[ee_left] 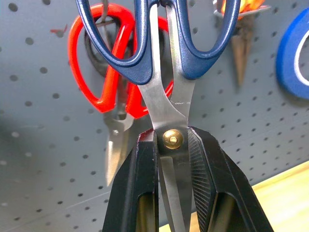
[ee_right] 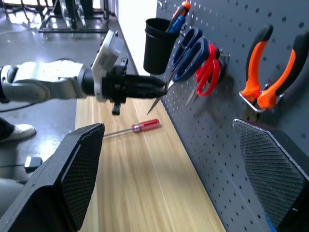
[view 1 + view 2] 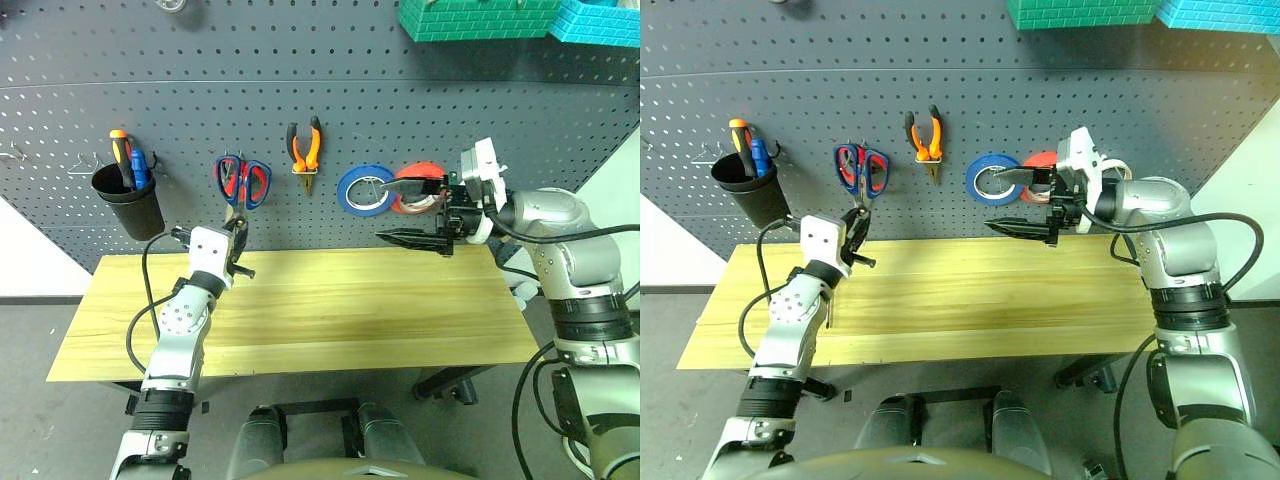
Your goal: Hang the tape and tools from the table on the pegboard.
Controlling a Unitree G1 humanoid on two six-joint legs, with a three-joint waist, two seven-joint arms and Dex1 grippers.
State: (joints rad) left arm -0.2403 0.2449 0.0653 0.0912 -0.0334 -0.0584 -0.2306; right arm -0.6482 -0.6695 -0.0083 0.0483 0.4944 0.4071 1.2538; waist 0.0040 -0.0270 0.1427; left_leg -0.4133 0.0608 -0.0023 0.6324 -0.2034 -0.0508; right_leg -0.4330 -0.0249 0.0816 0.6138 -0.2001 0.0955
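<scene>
The left gripper [image 1: 173, 145] is closed on the dark-blue scissors [image 1: 164, 58], holding them at the pegboard [image 3: 400, 120] just before the red scissors [image 1: 96, 72]. The right gripper [image 3: 415, 212] waits open beside the blue tape [image 3: 364, 190]. Next, I think, a handle loop must slide onto the hook; the screwdriver [image 2: 133, 129] lies on the table [image 3: 350, 310] below.

I'm looking at a workshop or robotics test bay; a wide dark grey pegboard [image 3: 300, 90] covers the wall, with red-handled scissors [image 3: 255, 183], orange-handled pliers [image 3: 304, 150], a blue tape roll [image 3: 364, 190] and a red one [image 3: 424, 175] hung on hooks; a black cup [image 3: 128, 205] holds more tools; teal and blue plastic bins [image 3: 478, 18] sit above; a plain wooden counter [image 3: 330, 310] stands below; the right wrist view shows grey concrete floor [image 2: 43, 58] with metal stands behind.
</scene>
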